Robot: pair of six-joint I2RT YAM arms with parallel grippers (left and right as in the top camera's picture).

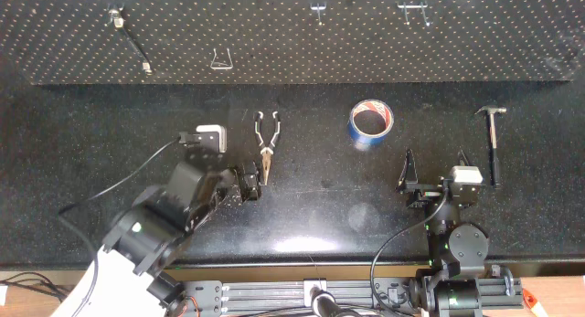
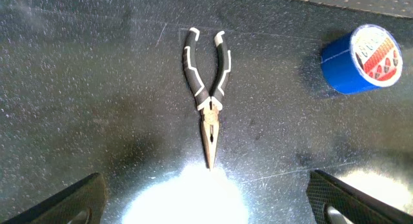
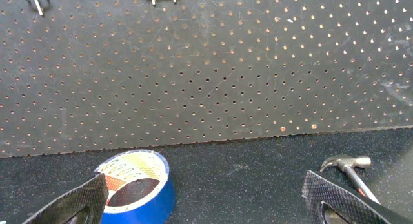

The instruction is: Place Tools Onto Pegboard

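Black-and-white needle-nose pliers (image 1: 266,145) (image 2: 208,95) lie on the black table, handles toward the pegboard (image 1: 292,34). My left gripper (image 1: 245,185) (image 2: 206,214) is open just short of the pliers' tip, nothing between its fingers. A blue tape roll (image 1: 371,122) (image 2: 361,59) (image 3: 135,185) lies to the right of the pliers. A small hammer (image 1: 492,139) (image 3: 348,169) lies at the far right. My right gripper (image 1: 437,171) (image 3: 206,211) is open and empty, well above the table between the tape and the hammer, facing the pegboard (image 3: 213,75).
A black-handled tool (image 1: 132,43) hangs on the pegboard at the left. Bare wire hooks (image 1: 221,59) (image 1: 318,8) (image 1: 413,11) stick out of the board. A bright glare patch (image 2: 187,195) lies on the table under the left gripper.
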